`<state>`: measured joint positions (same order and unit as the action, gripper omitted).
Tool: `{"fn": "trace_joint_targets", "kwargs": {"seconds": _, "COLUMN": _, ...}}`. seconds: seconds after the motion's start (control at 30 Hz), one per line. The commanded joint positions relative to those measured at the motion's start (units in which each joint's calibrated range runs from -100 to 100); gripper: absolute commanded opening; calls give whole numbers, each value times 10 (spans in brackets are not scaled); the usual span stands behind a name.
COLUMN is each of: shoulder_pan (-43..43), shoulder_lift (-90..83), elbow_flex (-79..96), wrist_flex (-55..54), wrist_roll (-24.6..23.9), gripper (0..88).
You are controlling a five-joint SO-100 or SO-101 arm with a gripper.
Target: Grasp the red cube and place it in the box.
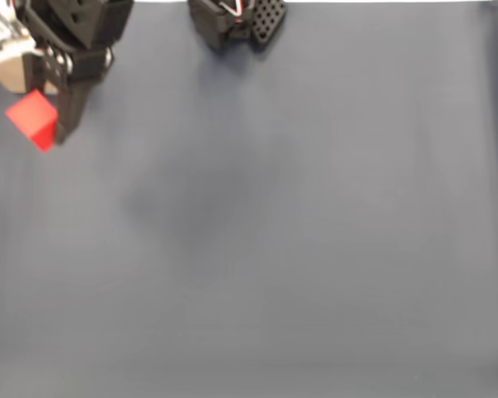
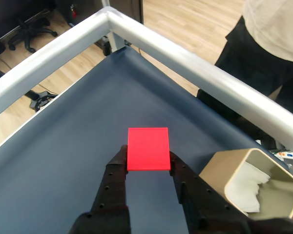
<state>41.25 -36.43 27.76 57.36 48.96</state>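
Note:
The red cube [image 2: 147,148] sits clamped between my two black fingers in the wrist view, raised above the dark blue mat. My gripper [image 2: 147,163] is shut on it. The fixed view has the same red cube [image 1: 33,118] at the far upper left, held by the gripper [image 1: 48,124] that hangs from the black arm. The box [image 2: 254,184], tan with a white interior holding crumpled white paper, stands to the right of the gripper in the wrist view. A tan corner of the box [image 1: 15,76] shows behind the arm in the fixed view.
A silver metal rail [image 2: 185,53] frames the table's corner. A person in dark trousers [image 2: 263,53] stands just past the rail at the upper right. A black perforated arm base [image 1: 236,21] sits at the top edge. The dark blue mat [image 1: 274,232] stretches wide below.

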Motion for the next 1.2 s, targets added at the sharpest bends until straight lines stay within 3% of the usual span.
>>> {"fn": "trace_joint_targets", "kwargs": {"seconds": 0.0, "shoulder_pan": 34, "shoulder_lift": -37, "elbow_flex": 1, "wrist_flex": 7, "wrist_roll": 3, "gripper": 74}}
{"fn": "trace_joint_targets", "kwargs": {"seconds": 0.6, "shoulder_pan": 173, "shoulder_lift": -55, "elbow_flex": 50, "wrist_flex": 16, "wrist_roll": -1, "gripper": 72}}
{"fn": "trace_joint_targets", "kwargs": {"seconds": 1.17, "shoulder_pan": 254, "shoulder_lift": -12, "elbow_flex": 60, "wrist_flex": -15, "wrist_roll": -5, "gripper": 71}}
